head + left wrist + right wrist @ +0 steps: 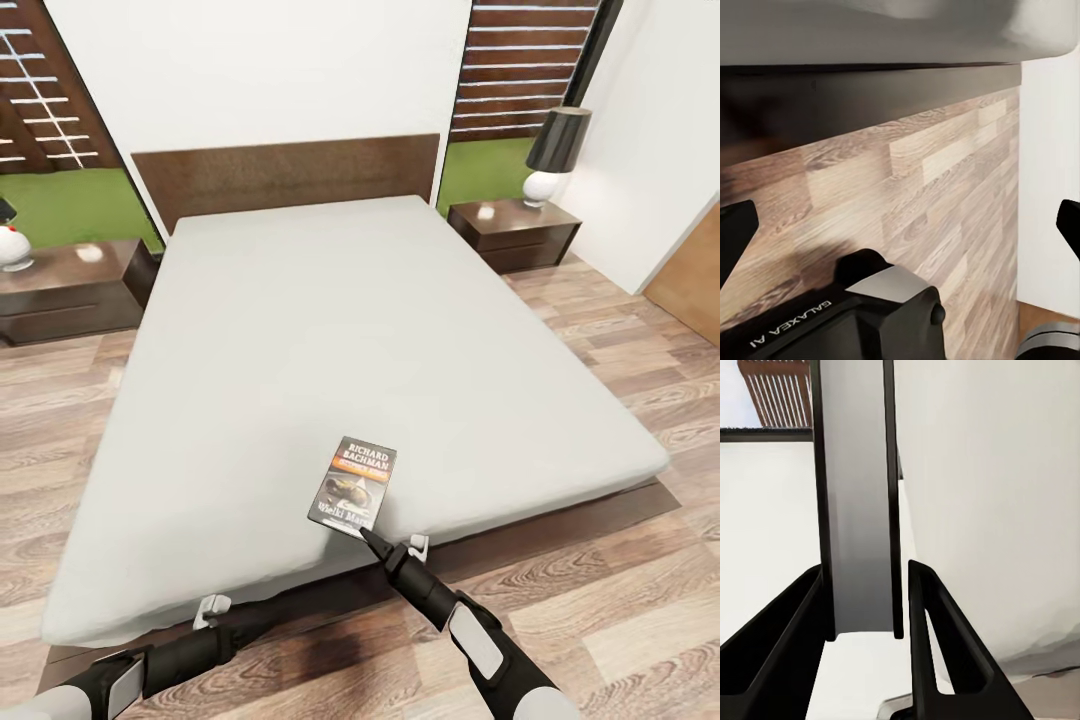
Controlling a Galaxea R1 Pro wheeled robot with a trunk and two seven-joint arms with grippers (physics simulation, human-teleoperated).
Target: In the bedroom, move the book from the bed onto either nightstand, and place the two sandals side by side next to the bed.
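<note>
Head view puts the book [353, 486] up above the pale mattress of the bed [300, 340], close to the foot edge and a little toward the robot's right. Its lower corner meets the tip of the right end effector [368, 538], which reaches up from the floor side. In the right wrist view the book [858, 495] shows edge-on, a thin grey slab with dark borders standing between the two dark fingers [937, 652]. The fingers sit either side of it, but I cannot say for sure whether the end effector is clenched on the book's edge.

The left end effector [212, 608] hangs low by the foot of the bed frame. In the left wrist view its fingertips [736, 232] stand wide apart at the picture's edges, released and holding nothing, looking along the wood-plank floor [907, 195] under the dark frame.

Two dark nightstands flank the headboard: one [75, 285] on the robot's left, one [515, 232] on its right with a black-shaded lamp [553, 155].

By my judgement the task is barely begun. The book is lifted but not yet carried to a nightstand, and the sandals are not to be seen here, so that half is presumably all still to do.
</note>
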